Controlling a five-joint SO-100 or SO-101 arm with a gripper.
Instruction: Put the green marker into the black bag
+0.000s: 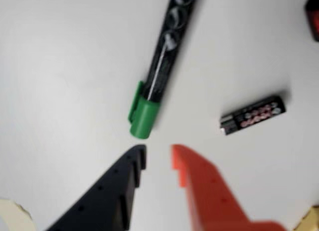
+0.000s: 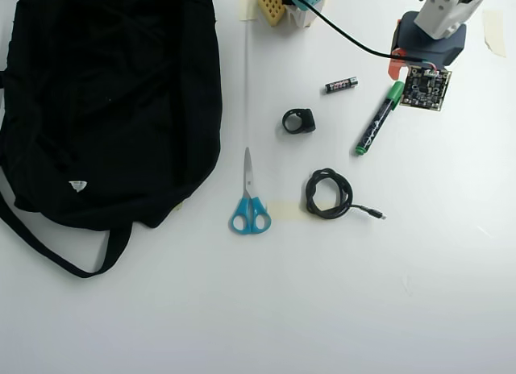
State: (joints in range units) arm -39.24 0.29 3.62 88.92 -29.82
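The green marker (image 1: 158, 76) lies flat on the white table, its dark barrel with pale markings running up the wrist view and its bright green cap nearest me. In the overhead view the green marker (image 2: 379, 118) lies slanted at the upper right. My gripper (image 1: 158, 156) hovers just short of the cap, nearly closed, one black finger (image 1: 119, 188) and one orange finger (image 1: 204, 186) with nothing between them. From above, my gripper (image 2: 397, 72) sits at the marker's capped end. The black bag (image 2: 105, 100) sprawls at the far left, its strap trailing toward the front.
A short black battery (image 1: 253, 114) lies to the right of the marker; in the overhead view the battery (image 2: 341, 85) is to its left. Blue-handled scissors (image 2: 249, 197), a black ring-shaped part (image 2: 298, 121) and a coiled black cable (image 2: 329, 194) lie mid-table.
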